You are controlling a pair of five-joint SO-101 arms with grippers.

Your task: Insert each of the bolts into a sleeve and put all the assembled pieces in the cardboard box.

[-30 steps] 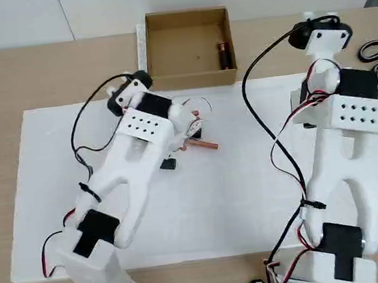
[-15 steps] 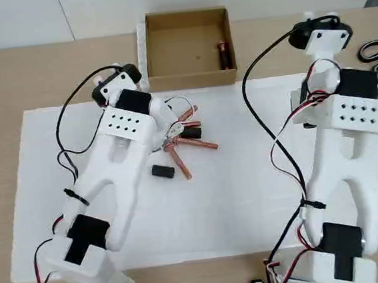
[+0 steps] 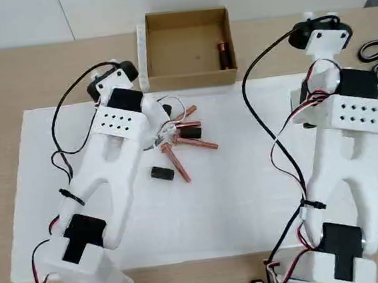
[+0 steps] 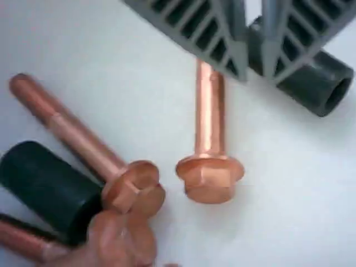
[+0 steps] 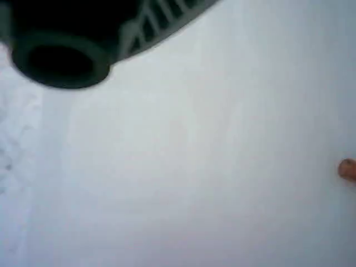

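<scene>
Right gripper (image 5: pixel 72 22) clamped on dark sleeve (image 5: pixel 58 64), open end toward camera; only one jaw in frame, rest cut off. Copper speck (image 5: pixel 347 168) at view edge, can't ID. Left gripper (image 4: pixel 254 69) closed to thin slit, nothing in it, hovering over bolt pile (image 3: pixel 182 139). Nearest bolt (image 4: pixel 208 139) flat on white sheet (image 3: pixel 248 196), shank tip hidden behind one jaw. Second sleeve (image 4: pixel 317 83) half hidden behind other. Two more bolts (image 4: pixel 72 133) against third sleeve (image 4: pixel 41 186), one cut off. Lone sleeve (image 3: pixel 162 173) beside pile. Far: cardboard box (image 3: pixel 193 81), assembled piece (image 3: pixel 221 55) at right wall.
</scene>
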